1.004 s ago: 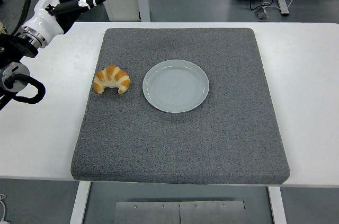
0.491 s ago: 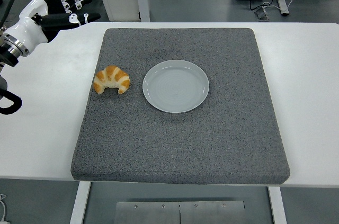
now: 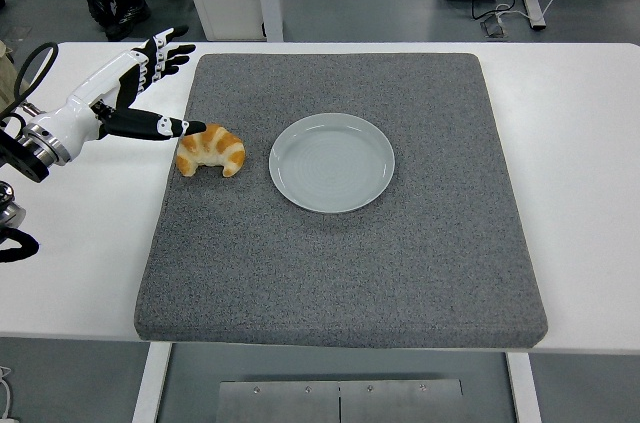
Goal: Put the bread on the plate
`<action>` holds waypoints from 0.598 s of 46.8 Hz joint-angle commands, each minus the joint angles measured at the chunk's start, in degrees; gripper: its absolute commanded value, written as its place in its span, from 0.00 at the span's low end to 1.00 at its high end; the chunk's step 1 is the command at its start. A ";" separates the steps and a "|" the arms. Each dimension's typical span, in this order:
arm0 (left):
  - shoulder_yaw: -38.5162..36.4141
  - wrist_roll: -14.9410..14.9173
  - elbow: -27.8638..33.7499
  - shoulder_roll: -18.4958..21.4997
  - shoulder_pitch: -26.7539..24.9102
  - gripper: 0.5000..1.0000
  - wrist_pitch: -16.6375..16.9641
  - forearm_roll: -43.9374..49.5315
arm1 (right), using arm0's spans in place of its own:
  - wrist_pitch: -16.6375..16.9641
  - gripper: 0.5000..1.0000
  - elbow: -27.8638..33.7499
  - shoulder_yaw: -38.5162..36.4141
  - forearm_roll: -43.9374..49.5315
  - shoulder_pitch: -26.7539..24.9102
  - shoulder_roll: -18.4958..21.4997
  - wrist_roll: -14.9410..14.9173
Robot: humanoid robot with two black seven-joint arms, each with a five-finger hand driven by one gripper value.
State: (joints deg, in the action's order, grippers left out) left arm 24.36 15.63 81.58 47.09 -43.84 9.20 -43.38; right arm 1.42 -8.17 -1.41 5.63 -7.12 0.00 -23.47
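Head view: white table (image 3: pixel 585 143) under grey mat (image 3: pixel 340 263), grey floor, cables beyond. Golden crescent bread (image 3: pixel 211 150) on mat, just left of pale plate (image 3: pixel 332 162). Left hand (image 3: pixel 135 93) spread wide, empty, thumb tip at bread's top edge.

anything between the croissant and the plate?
No. In the head view only a narrow strip of bare grey mat separates the croissant from the plate. The left robot hand, open, is on the croissant's far side.
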 commanded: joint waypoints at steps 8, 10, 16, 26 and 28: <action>-3.71 -6.48 -0.19 -0.16 -0.46 0.96 1.00 -5.30 | -0.01 1.00 0.00 0.00 0.00 0.00 0.00 0.01; -4.15 -7.10 -0.28 -0.33 -0.46 0.96 1.00 -6.62 | -0.01 1.00 0.00 0.00 0.00 0.00 0.00 0.01; -4.32 -10.08 -1.07 -0.77 -0.63 0.96 1.00 -8.47 | -0.01 1.00 0.00 0.00 0.00 0.00 0.00 0.01; -4.41 -10.09 -5.64 -4.64 -1.68 0.94 1.18 -11.90 | -0.01 1.00 0.00 0.00 0.00 0.00 0.00 0.01; -4.41 -10.09 -5.99 -4.82 -1.69 0.94 1.18 -11.91 | -0.01 1.00 0.00 0.00 0.00 0.00 0.00 0.01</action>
State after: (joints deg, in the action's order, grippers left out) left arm 19.96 5.60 76.20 42.80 -45.44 10.34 -55.15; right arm 1.41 -8.17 -1.40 5.63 -7.12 0.00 -23.46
